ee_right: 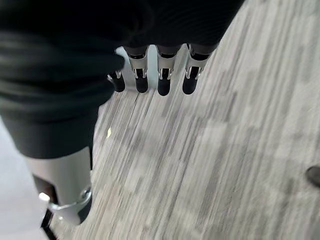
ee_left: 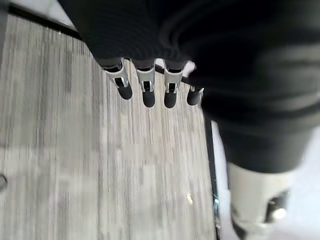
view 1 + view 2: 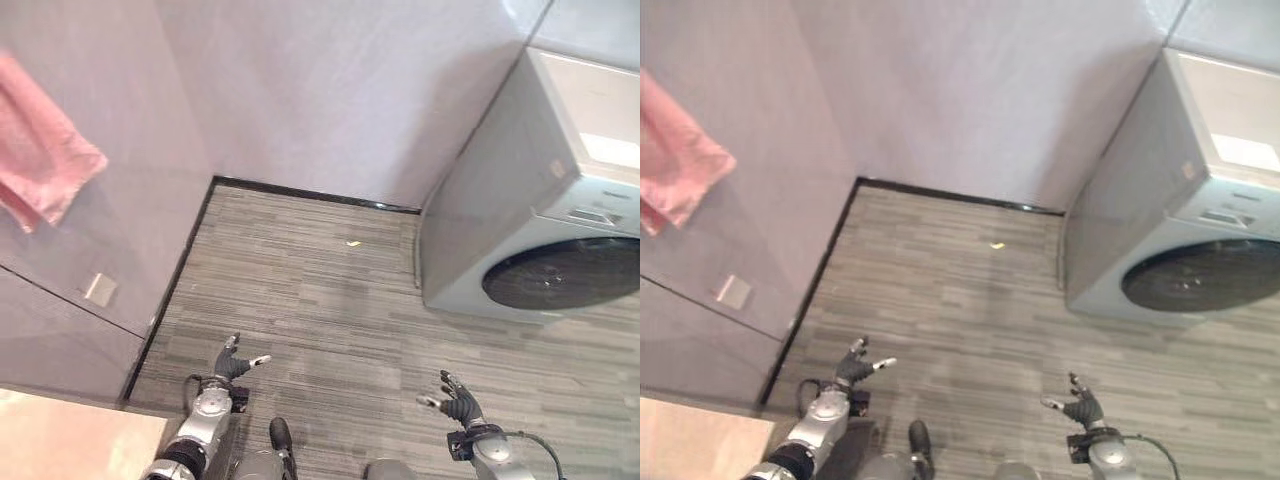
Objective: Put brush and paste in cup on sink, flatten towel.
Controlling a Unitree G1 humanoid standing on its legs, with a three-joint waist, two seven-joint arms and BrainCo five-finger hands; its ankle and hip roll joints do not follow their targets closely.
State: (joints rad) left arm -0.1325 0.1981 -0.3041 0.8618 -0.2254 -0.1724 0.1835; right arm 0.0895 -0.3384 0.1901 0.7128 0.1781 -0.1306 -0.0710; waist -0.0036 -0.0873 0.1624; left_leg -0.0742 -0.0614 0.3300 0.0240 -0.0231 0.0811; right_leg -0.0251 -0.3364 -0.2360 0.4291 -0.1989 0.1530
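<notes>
The pink towel (image 3: pixel 40 165) hangs crumpled on the grey wall (image 3: pixel 340 90), well apart from the washing machine (image 3: pixel 540 200) and across the floor (image 3: pixel 320 300) from it. A corner of the pale counter (image 3: pixel 70 440) shows below the towel, close to the left arm. The left hand (image 3: pixel 232 362) hangs over the striped floor on the towel's side, its fingers (image 2: pixel 148 90) straight and released, holding nothing. The right hand (image 3: pixel 455 402) hangs over the floor in front of the washing machine, its fingers (image 1: pixel 163 80) also straight and free. A small yellow scrap (image 3: pixel 353 242) lies on the floor near the washing machine's front corner.
</notes>
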